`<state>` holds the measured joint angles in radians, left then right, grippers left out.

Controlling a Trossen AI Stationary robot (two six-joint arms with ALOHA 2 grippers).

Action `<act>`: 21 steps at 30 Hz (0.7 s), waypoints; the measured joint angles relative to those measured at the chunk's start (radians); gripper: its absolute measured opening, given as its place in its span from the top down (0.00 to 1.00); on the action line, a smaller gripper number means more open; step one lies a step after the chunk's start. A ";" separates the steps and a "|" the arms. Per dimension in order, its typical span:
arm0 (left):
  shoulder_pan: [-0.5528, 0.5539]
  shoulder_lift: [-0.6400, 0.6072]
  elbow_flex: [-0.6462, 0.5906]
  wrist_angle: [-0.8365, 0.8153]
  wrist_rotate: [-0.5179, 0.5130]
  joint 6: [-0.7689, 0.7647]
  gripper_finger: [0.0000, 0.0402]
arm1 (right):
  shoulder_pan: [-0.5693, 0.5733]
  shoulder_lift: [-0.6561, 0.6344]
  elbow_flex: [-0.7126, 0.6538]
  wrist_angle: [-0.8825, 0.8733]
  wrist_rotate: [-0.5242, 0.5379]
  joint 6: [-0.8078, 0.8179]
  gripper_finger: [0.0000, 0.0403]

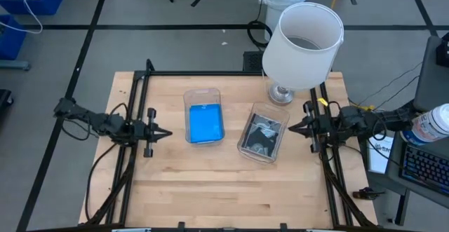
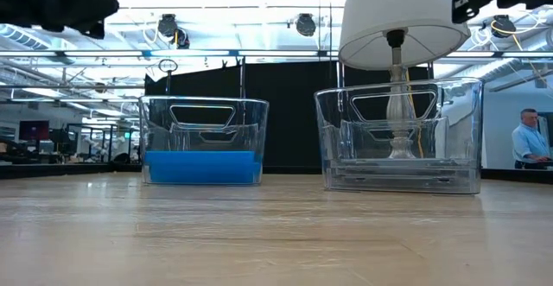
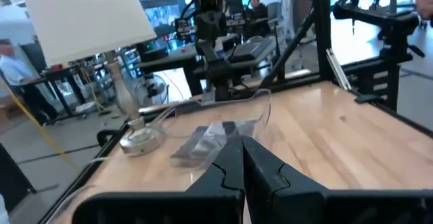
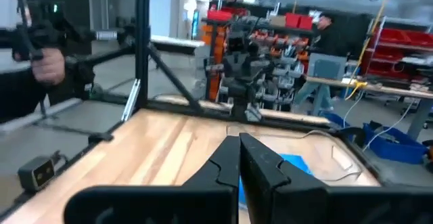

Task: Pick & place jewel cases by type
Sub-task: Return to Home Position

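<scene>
A: Looking from above, where are the cases?
B: The blue jewel cases [image 1: 205, 123] lie in the left bin [image 1: 202, 92], the disc jewel cases [image 1: 262, 135] in the right bin [image 1: 257, 157].
A: Low view?
B: Blue stack flat on its bin's floor.
A: Wrists?
B: The left pincer [image 3: 241, 141] is closed and empty; the right pincer [image 4: 239, 138] too.

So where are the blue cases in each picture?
High view: blue cases in the clear bin left of centre.
Low view: blue layer low in that bin, on the left.
Left wrist view: not in it.
Right wrist view: blue just beyond the right end effector.
Landmark: white lamp, missing only from the right wrist view.
</scene>
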<state>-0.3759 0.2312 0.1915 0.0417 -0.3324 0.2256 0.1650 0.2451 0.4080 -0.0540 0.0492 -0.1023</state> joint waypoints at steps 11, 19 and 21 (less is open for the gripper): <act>-0.113 -0.129 0.007 -0.042 0.003 0.114 1.00 | -0.002 -0.189 -0.160 0.034 0.000 0.045 1.00; 0.043 -0.128 0.007 -0.100 0.204 0.068 1.00 | -0.023 -0.198 -0.199 0.073 0.001 0.034 1.00; 0.071 -0.128 0.007 -0.117 0.246 0.051 1.00 | -0.032 -0.204 -0.212 0.081 0.001 0.038 1.00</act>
<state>-0.3046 0.1034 0.1989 -0.0755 -0.0860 0.2764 0.1334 0.0408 0.1961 0.0269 0.0499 -0.0646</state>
